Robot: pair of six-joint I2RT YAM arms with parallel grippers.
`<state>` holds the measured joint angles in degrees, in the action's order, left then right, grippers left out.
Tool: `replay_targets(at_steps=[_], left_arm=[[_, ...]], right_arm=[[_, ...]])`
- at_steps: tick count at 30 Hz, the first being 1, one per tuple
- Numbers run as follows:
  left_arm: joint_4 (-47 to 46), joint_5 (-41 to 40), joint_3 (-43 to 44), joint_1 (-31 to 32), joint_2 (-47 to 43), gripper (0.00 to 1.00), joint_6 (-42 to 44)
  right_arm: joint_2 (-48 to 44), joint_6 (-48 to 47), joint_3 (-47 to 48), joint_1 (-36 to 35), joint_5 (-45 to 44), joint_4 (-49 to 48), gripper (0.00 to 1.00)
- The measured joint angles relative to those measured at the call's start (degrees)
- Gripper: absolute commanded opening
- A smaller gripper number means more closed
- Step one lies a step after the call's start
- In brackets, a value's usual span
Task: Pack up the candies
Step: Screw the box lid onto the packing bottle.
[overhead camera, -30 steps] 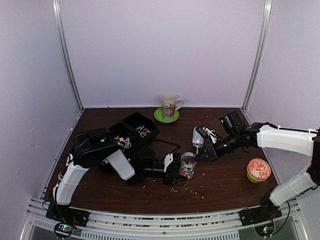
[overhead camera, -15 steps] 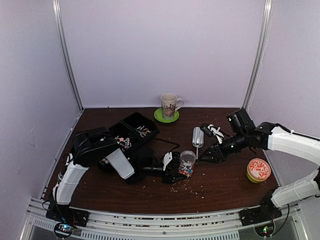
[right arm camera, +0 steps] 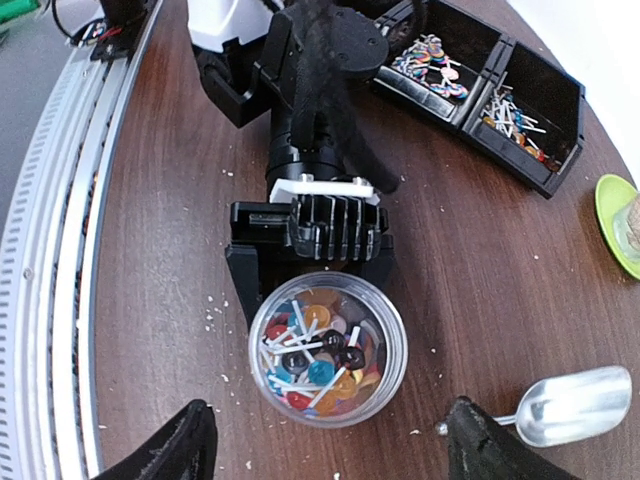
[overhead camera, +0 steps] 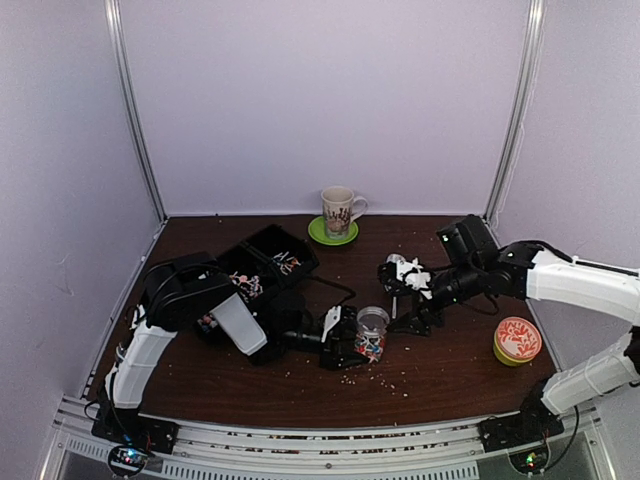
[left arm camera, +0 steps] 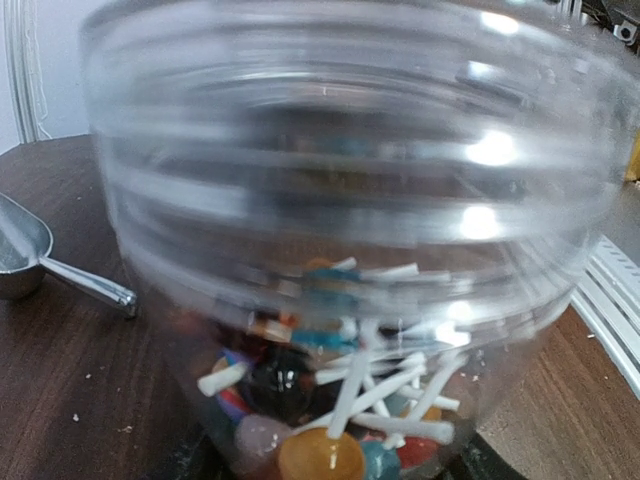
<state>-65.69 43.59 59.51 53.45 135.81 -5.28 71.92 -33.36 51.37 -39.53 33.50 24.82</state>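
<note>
Since a second ago the right tool (right arm camera: 335, 450) has let the scoop (right arm camera: 580, 403) go and swung above the jar (right arm camera: 398, 348). Its jaws are spread wide and empty. Scoop lies on the worktop (right arm camera: 150, 250) beside the jar, right-arm side. Left tool (right arm camera: 312, 282) clamps the jar upright. The candies (right arm camera: 320, 355) are heaped inside, with more in the black tray (right arm camera: 420, 103) beyond the jar.

Best handling, I judge: hold the jar steady and keep the right tool clear of the rim.

Right wrist view looks down the mouth. Left wrist view, through the wall, shows the fill is low.
</note>
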Motion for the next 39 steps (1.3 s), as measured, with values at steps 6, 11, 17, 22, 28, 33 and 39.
replay_targets(at_steps=[6,11,17,22,28,33,39], left_arm=[[0.17,1.25,0.2,0.0,0.09,0.41,0.02],[0.31,1.6,0.28,-0.07,0.11,0.4,0.04],[0.44,1.62,0.39,-0.07,0.11,0.4,0.04],[0.94,1.62,0.72,-0.04,0.11,0.4,0.04],[1.16,1.62,0.83,-0.04,0.11,0.4,0.02],[1.16,1.62,0.85,-0.04,0.13,0.4,0.02],[1.16,1.62,0.85,-0.07,0.13,0.39,0.02]], right_arm=[[8.07,-6.95,5.68,0.0,0.39,4.2,0.8],[10.56,-10.19,7.82,-0.15,1.42,7.08,0.8],[12.33,-12.92,9.35,-1.73,1.99,9.01,0.8],[13.31,-12.72,9.4,-2.67,1.99,8.22,0.79],[13.94,-11.21,9.79,-2.78,1.92,7.37,0.78],[14.12,-9.99,9.99,-2.78,1.05,6.45,0.79],[14.12,-9.7,9.99,-2.78,0.28,5.46,0.79]])
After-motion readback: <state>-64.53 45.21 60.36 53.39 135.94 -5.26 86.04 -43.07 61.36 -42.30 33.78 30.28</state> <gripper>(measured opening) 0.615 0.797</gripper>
